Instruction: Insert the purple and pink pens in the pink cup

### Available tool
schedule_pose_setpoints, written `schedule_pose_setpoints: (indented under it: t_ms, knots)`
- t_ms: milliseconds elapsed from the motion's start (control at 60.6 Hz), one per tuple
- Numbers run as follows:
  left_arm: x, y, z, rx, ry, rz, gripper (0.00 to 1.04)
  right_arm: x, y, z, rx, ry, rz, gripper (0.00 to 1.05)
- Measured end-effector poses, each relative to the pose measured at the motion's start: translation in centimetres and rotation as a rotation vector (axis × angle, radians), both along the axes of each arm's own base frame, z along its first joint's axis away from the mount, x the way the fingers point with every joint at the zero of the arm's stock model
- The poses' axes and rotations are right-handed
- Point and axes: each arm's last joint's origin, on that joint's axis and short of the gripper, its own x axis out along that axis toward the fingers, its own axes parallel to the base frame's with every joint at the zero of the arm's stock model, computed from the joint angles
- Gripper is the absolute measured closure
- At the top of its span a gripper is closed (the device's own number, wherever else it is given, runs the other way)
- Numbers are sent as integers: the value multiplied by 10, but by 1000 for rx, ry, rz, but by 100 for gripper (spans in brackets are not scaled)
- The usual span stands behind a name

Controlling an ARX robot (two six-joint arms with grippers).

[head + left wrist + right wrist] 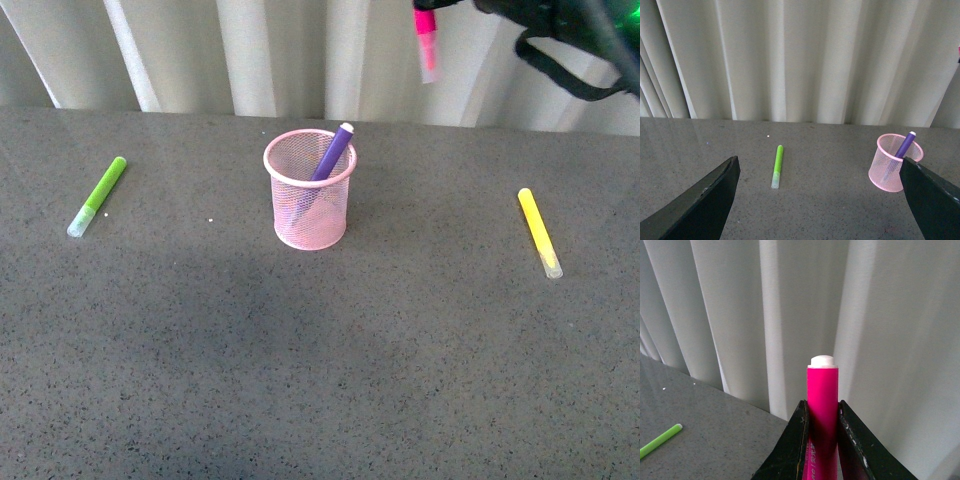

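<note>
The pink pen (427, 45) hangs high in the air, upright with its pale cap pointing down, pinched between the fingers of the right gripper (822, 432); the right wrist view shows the two black jaws pressed against its barrel on either side. It sits well above the pink cup (309, 190) and off to the cup's right. The purple pen (333, 152) is already inside that mesh cup, leaning against the rim. So one pen is home and the carry of the second is the step in hand. I reckon the next move asks the arm to bring the pen over the cup's mouth, clear of the leaning purple one, then lower and release. The left gripper (820, 200) holds nothing, its jaws spread wide, high over the table (320, 380). The green marker (98, 196) and yellow marker (539, 232) lie flat, well apart from the cup.
</note>
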Motion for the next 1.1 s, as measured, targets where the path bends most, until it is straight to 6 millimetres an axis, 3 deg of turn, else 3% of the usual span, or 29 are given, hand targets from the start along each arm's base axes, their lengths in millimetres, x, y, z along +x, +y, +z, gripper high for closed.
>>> schedule_pose_setpoints:
  t_ms: [132, 313, 643, 924, 1105]
  knots:
    - [0, 0, 0, 0, 0, 0, 7, 8, 29, -10, 8, 26, 69, 93]
    - [0, 0, 0, 0, 0, 0, 7, 4, 57, -30, 18, 60, 151, 93]
    - [0, 0, 0, 0, 0, 0, 7, 18, 60, -60, 32, 112, 134, 93]
    - [0, 0, 0, 0, 0, 0, 7, 26, 65, -70, 49, 126, 134, 92]
    - [0, 0, 0, 0, 0, 0, 7, 26, 65, -77, 53, 147, 136, 60]
